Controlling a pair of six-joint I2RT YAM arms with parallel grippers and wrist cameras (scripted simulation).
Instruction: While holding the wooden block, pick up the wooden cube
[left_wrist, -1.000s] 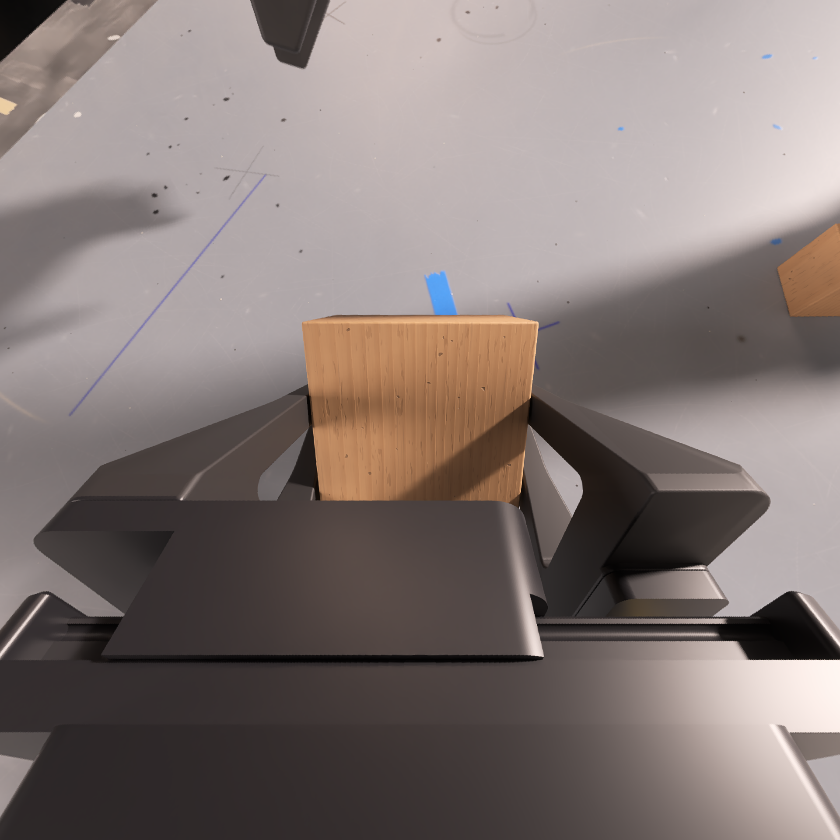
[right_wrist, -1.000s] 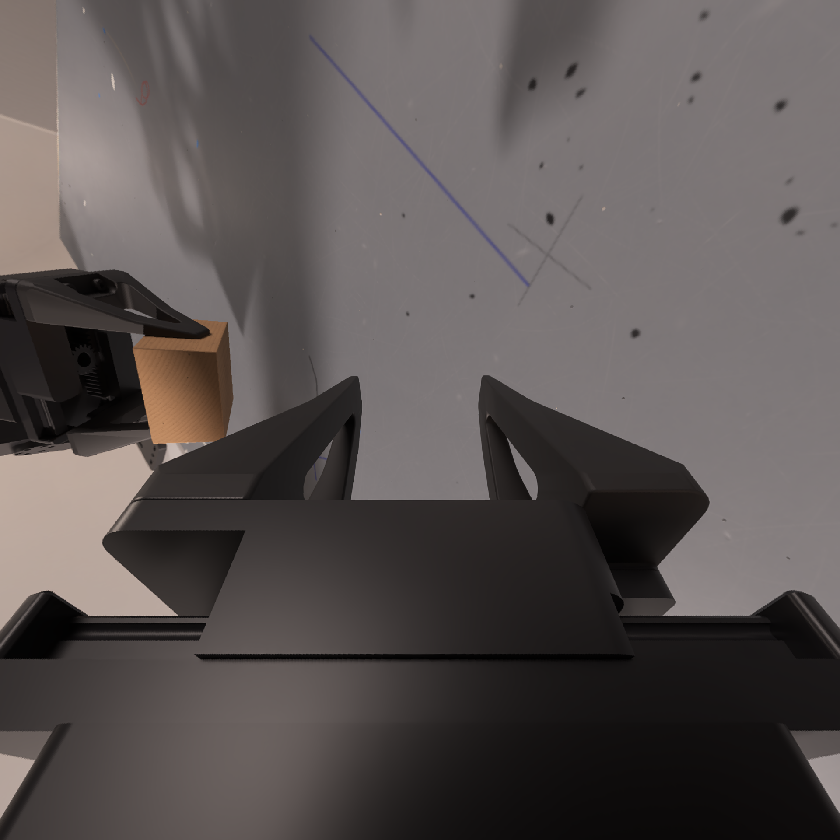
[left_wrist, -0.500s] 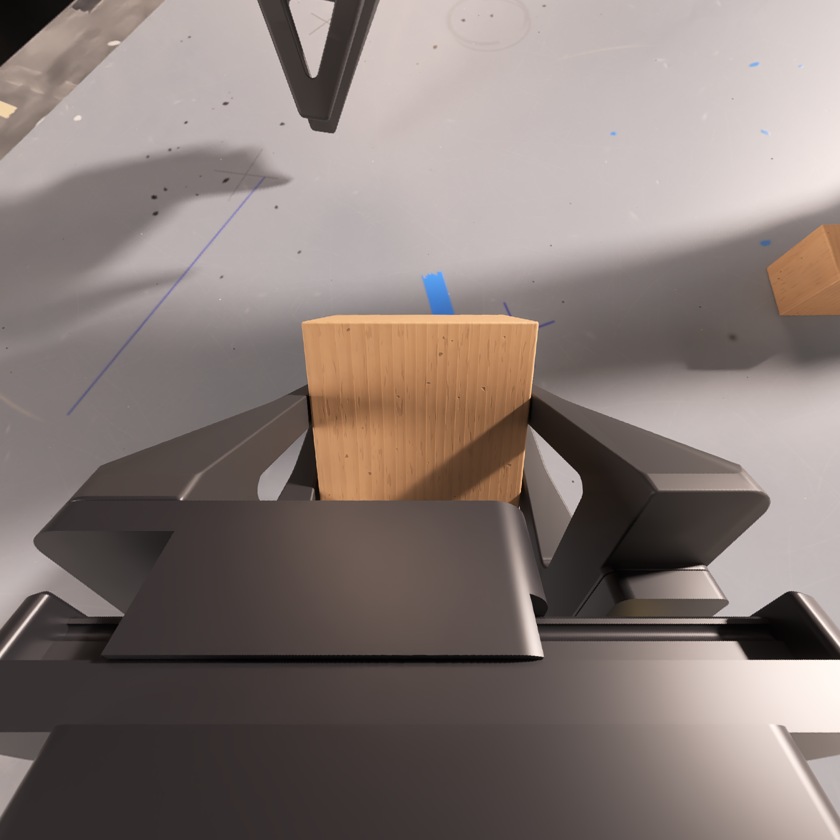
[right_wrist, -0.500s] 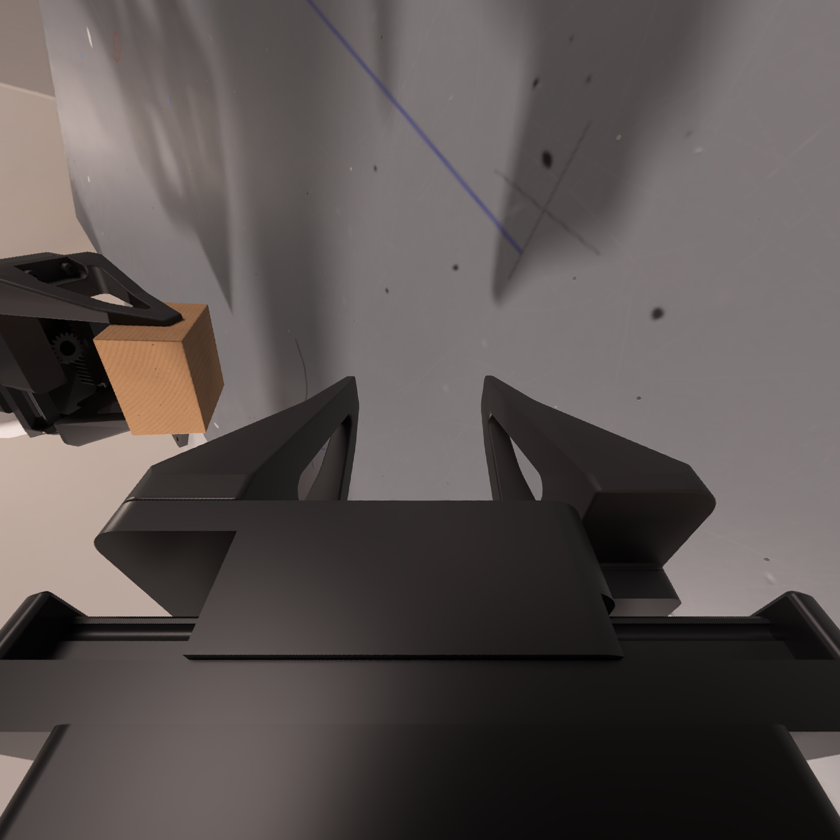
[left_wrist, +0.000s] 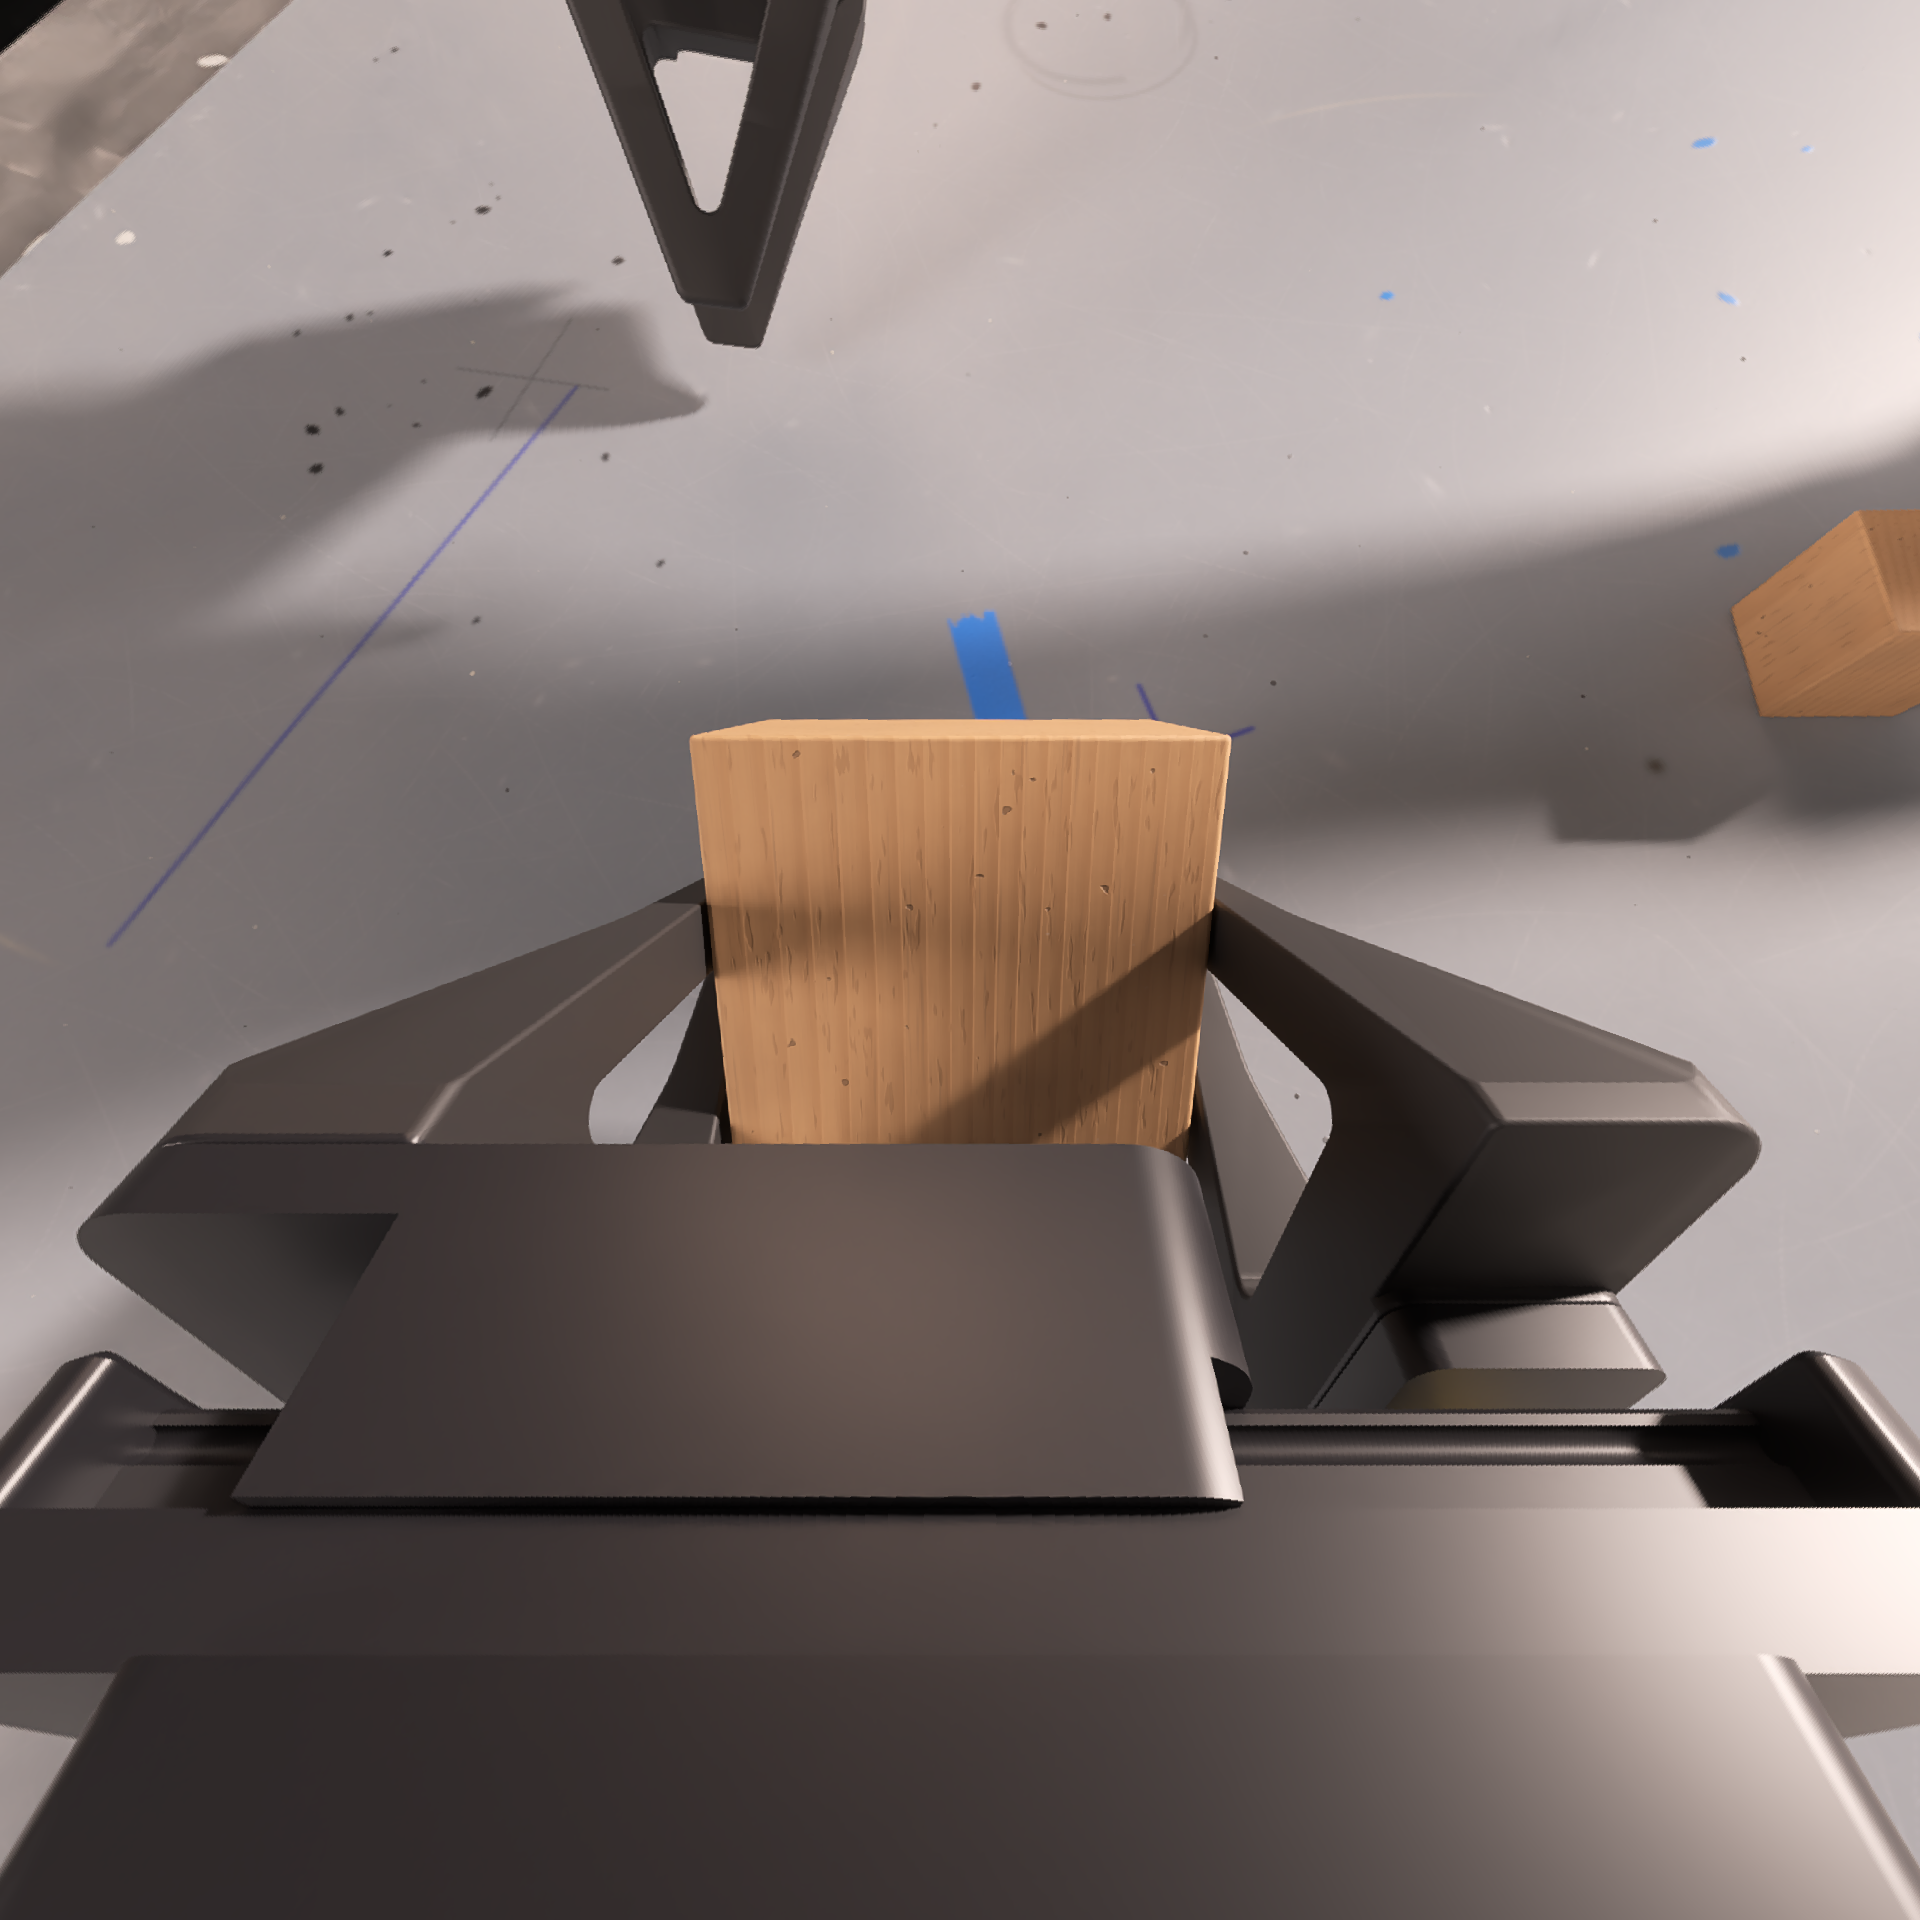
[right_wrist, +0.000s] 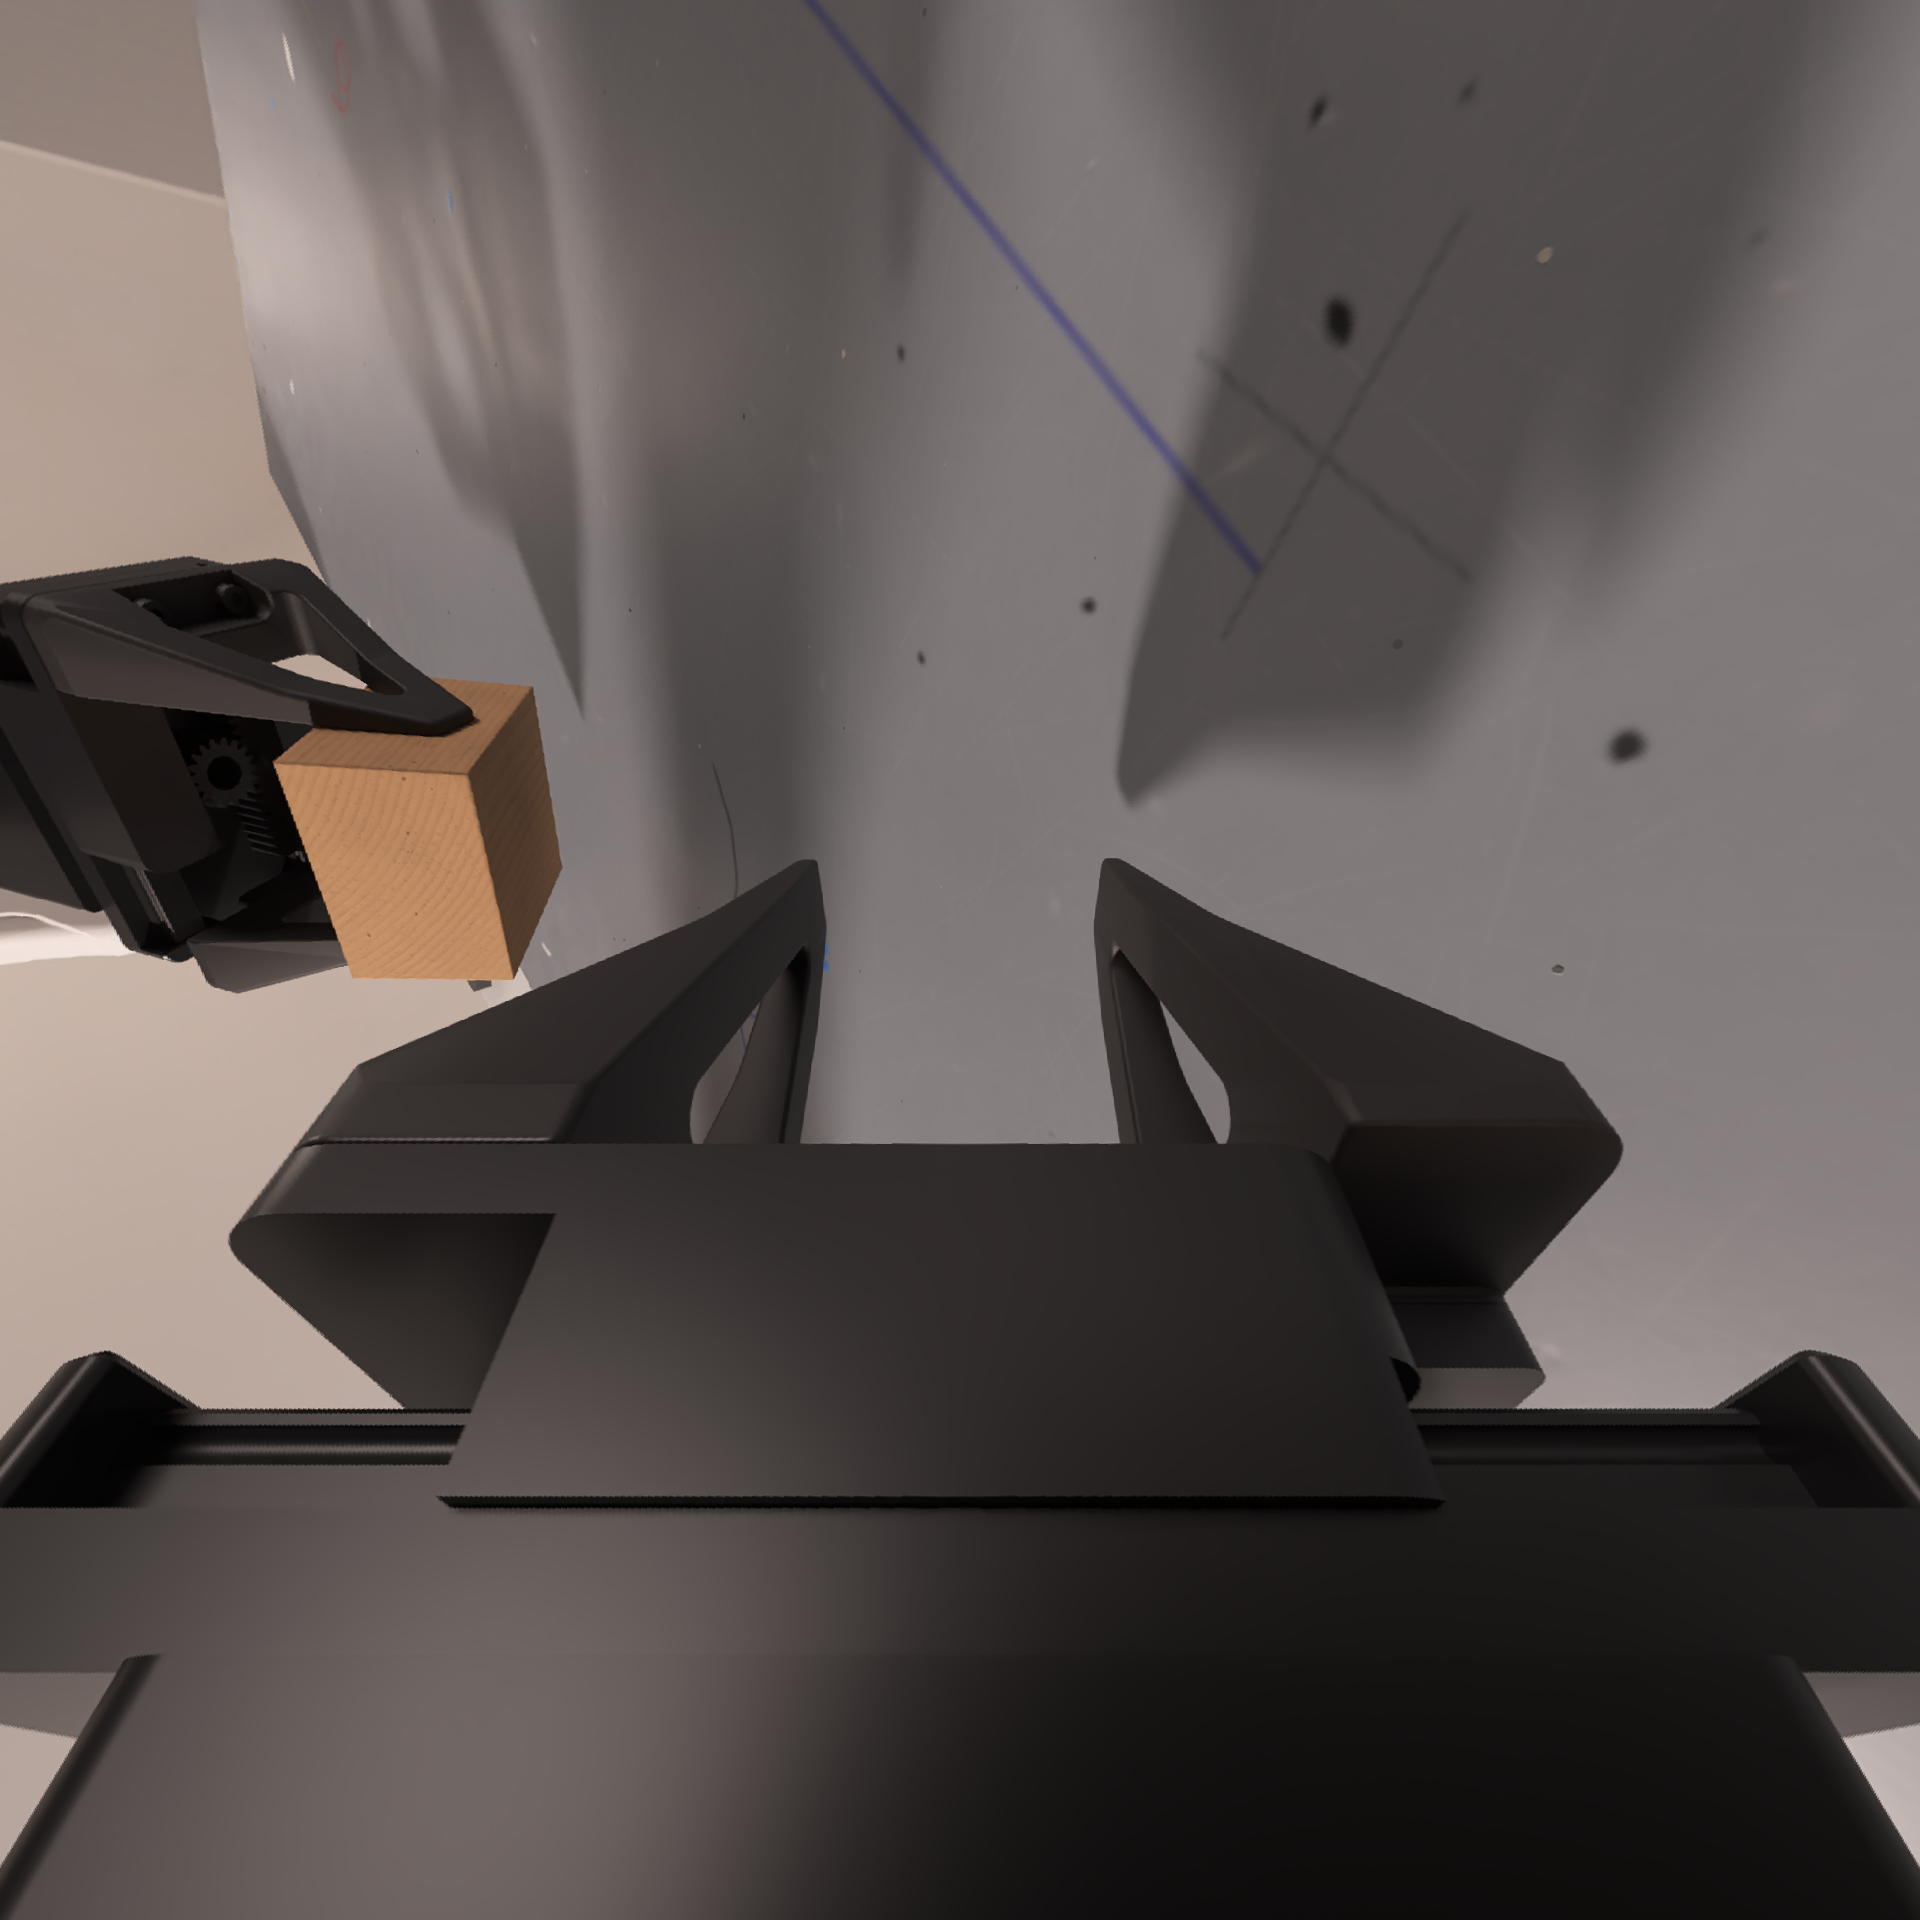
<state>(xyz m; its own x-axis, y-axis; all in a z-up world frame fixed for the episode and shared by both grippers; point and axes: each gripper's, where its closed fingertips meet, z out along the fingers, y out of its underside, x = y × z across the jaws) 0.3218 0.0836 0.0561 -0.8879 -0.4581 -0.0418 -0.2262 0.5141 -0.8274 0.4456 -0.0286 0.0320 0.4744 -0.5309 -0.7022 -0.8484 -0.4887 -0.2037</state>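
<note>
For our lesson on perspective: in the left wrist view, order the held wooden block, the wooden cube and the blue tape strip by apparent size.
1. wooden block, though nearness inflates it.
2. wooden cube, partly cut off.
3. blue tape strip, partly hidden.

Left gripper (left_wrist: 958, 914): clamped on the wooden block (left_wrist: 961, 935), one dark finger pressed to each side face.
Wooden block: upright between the fingers (left_wrist: 582, 997), its far end poking out past the tips, a diagonal shadow across its lower half.
Wooden cube (left_wrist: 1834, 634): over at the right edge, partly cut off by the frame, sitting on the surface (left_wrist: 1247, 416) with its shadow beside it, well apart from the block.
Right gripper (left_wrist: 727, 301): hanging in from the top, tip pointing down, above the surface with its shadow off to the left.
Surface: grey, speckled, with a blue tape strip (left_wrist: 982, 670) just beyond the block and a thin blue line (left_wrist: 343, 665) running diagonally at left.
</note>
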